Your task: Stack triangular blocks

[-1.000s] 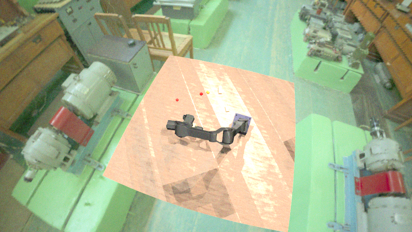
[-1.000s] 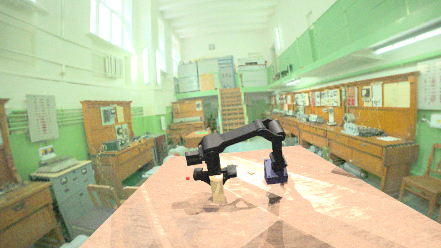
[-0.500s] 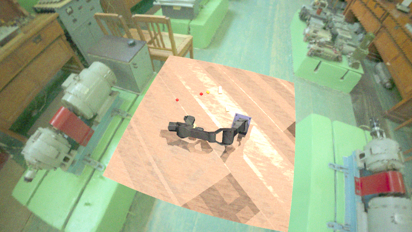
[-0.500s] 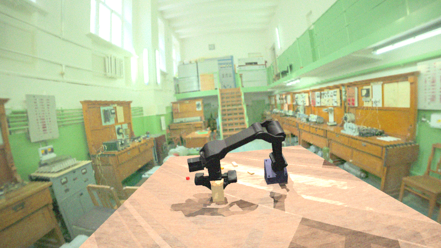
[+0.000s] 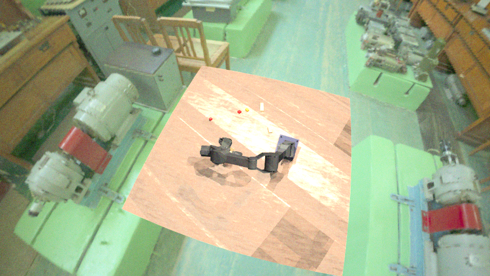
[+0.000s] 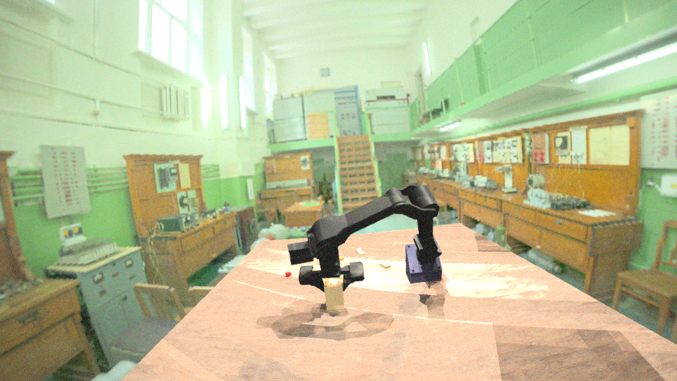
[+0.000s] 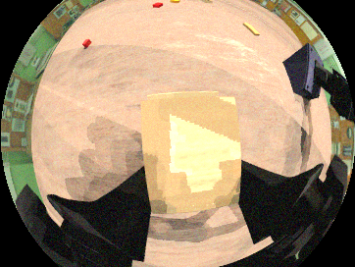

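My gripper (image 6: pixel 333 282) (image 7: pixel 190 164) is shut on a pale yellow triangular block (image 7: pixel 196 157), with one finger on each side. The held block fills the middle of the wrist view. The other yellow triangular block (image 6: pixel 334 298) stands on the table (image 6: pixel 213 340) directly below the gripper in the exterior view. The two blocks overlap there, and the seam between them is hard to make out. I cannot tell whether the sloped faces touch. In the top view the arm covers nearly all of both blocks. In the wrist view the held block hides most of the lower one.
Two red cubes (image 5: pixel 210 119) (image 5: pixel 239 111), a small yellow block (image 5: pixel 246 109) (image 6: pixel 340 258) and a pale bar (image 5: pixel 261 106) (image 6: pixel 359 251) lie beyond the gripper. A thin tan piece (image 6: pixel 384 266) (image 7: pixel 251 28) lies near the purple arm base (image 6: pixel 417 267) (image 7: pixel 303 74).
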Available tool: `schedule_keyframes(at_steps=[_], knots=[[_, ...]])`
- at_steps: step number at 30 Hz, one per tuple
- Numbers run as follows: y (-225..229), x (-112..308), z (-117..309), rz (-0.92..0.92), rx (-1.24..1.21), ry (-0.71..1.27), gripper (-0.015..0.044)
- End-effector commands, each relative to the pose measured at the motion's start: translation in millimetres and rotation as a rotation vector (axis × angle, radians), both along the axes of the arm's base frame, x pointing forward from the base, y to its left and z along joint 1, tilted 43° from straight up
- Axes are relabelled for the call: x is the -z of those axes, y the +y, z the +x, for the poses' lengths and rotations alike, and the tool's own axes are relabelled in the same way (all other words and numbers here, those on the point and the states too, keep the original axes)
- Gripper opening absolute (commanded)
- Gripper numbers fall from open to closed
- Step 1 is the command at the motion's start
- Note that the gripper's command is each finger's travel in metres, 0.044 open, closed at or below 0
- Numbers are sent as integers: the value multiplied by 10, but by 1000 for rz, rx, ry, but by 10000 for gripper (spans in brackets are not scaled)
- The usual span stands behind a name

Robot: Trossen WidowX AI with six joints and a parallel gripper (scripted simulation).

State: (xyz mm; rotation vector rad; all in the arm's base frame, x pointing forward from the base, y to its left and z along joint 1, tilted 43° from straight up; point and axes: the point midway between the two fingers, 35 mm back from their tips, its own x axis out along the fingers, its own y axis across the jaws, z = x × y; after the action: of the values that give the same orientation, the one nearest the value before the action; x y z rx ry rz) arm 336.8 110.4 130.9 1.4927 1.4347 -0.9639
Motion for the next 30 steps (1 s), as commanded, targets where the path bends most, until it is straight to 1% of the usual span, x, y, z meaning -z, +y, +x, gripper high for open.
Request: schedule_keyframes(at_steps=[1, 30], knots=[[-13, -1, 8, -9, 6, -5, 0], [40, 143, 21, -10, 6, -5, 0]])
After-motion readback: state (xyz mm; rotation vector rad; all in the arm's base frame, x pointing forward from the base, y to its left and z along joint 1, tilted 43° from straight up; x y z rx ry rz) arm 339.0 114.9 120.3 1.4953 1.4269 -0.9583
